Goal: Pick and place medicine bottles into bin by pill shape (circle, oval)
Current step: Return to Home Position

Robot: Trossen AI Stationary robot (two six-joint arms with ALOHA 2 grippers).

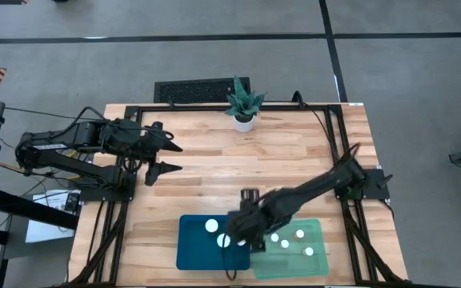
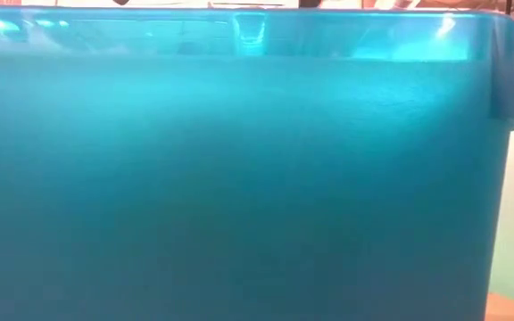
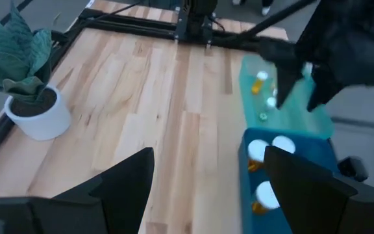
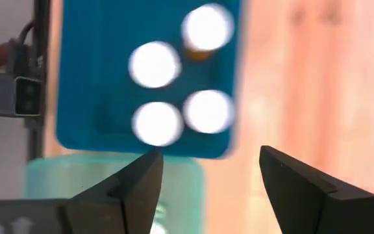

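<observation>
Four white-capped medicine bottles (image 4: 154, 65) sit in the dark blue bin (image 4: 89, 39), lower centre of the high view; others fill the mint bin (image 1: 290, 264) alongside, presumably the other pill shape. The right gripper (image 4: 211, 153) hangs above, fingers spread, empty. The left gripper (image 1: 178, 158) waits at left, spread too.

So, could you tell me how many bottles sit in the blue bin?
4, clustered in the blue bin: bottle one, two, three, four. None seems hidden.
</observation>
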